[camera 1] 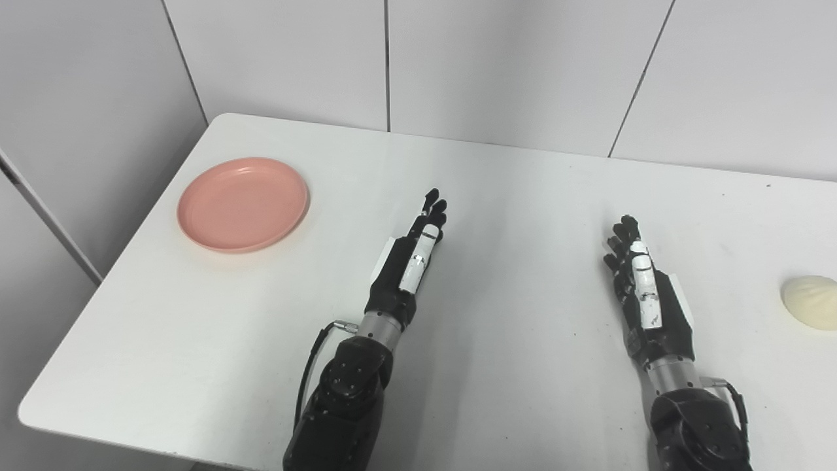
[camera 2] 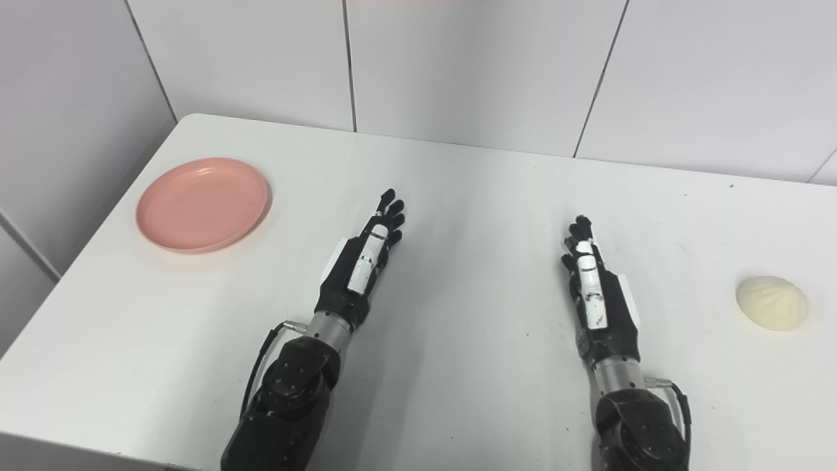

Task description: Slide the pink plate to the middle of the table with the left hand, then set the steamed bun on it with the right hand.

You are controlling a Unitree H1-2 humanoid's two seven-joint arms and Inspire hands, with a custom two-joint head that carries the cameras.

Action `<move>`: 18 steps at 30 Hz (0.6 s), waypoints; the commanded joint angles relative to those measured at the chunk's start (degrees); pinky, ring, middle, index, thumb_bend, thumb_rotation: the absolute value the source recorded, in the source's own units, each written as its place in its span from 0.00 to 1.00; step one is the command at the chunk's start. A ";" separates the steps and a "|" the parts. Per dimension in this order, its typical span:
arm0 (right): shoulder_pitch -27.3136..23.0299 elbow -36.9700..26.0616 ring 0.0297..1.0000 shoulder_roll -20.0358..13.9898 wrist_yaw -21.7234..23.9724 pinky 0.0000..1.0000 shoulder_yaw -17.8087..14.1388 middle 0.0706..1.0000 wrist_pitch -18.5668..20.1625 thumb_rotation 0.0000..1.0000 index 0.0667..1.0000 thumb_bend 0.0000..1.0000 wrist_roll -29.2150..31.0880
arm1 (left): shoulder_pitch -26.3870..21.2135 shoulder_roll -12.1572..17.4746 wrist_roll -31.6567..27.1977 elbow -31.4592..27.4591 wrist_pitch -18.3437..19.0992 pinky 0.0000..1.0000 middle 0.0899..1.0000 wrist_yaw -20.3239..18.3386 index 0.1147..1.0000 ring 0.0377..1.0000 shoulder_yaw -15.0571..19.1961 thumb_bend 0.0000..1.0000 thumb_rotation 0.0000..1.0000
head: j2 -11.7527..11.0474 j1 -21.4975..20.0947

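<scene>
Step in hand, as I judge it: plate slide, not begun.
Pink plate (camera 1: 242, 203): far-left worktop (camera 1: 497, 196), nothing in it.
Steamed bun (camera 2: 772, 302): far right, apart.
My left robot hand (camera 1: 410, 255): released, fingers straight, holding nothing; must reach left to the plate.
Right robot hand (camera 2: 596, 294): likewise released, waiting.

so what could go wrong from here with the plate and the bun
1. The pink plate sits close to the table's left edge; a misjudged push by the left hand might tip it off rather than slide it inward.
2. The steamed bun lies far to the right, well apart from the right hand, so the reach may be long and the soft, rounded bun could slip or get squashed.
</scene>
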 commanded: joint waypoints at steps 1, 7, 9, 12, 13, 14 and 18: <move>1.79 2.90 1.00 -0.76 0.27 1.00 -0.70 1.00 -2.08 1.00 1.00 0.18 0.11 | -1.69 -0.73 0.28 -3.64 -1.12 1.00 0.98 0.82 0.99 0.99 0.01 0.42 1.00 | 0.10 0.09; 1.48 3.33 1.00 -1.30 0.65 1.00 -1.00 1.00 -2.14 1.00 1.00 0.18 0.17 | -4.53 -0.76 -1.91 -8.76 1.22 1.00 0.97 1.24 0.99 0.97 1.48 0.47 1.00 | 0.24 0.46; 1.38 3.63 1.00 -1.46 0.94 1.00 -1.11 1.00 -2.30 1.00 1.00 0.19 0.48 | -5.10 -0.69 -2.83 -10.05 2.46 1.00 0.96 1.21 0.98 0.96 2.01 0.49 1.00 | 0.37 0.59; 1.23 3.71 1.00 -1.48 1.38 1.00 -1.42 1.00 -2.10 1.00 1.00 0.18 1.15 | -5.95 -0.26 -4.72 -12.42 3.36 1.00 0.97 0.89 0.99 0.98 2.98 0.48 1.00 | 0.48 1.15; 1.21 3.56 1.00 -1.46 1.51 1.00 -1.52 1.00 -1.87 1.00 1.00 0.18 1.37 | -6.25 -0.09 -5.23 -13.29 3.67 1.00 0.97 0.86 0.99 0.98 3.35 0.48 1.00 | 0.48 1.15; 1.12 3.66 1.00 -1.54 1.63 1.00 -1.58 1.00 -1.93 1.00 1.00 0.18 1.43 | -6.57 0.24 -4.96 -14.28 3.84 1.00 0.98 1.26 0.99 0.98 3.76 0.47 1.00 | 0.50 1.51; 0.83 4.27 1.00 -1.92 1.93 1.00 -1.67 1.00 -2.36 1.00 1.00 0.19 1.33 | -7.05 0.99 -4.73 -17.40 5.25 1.00 0.96 2.49 0.97 0.96 5.40 0.48 1.00 | 0.56 2.30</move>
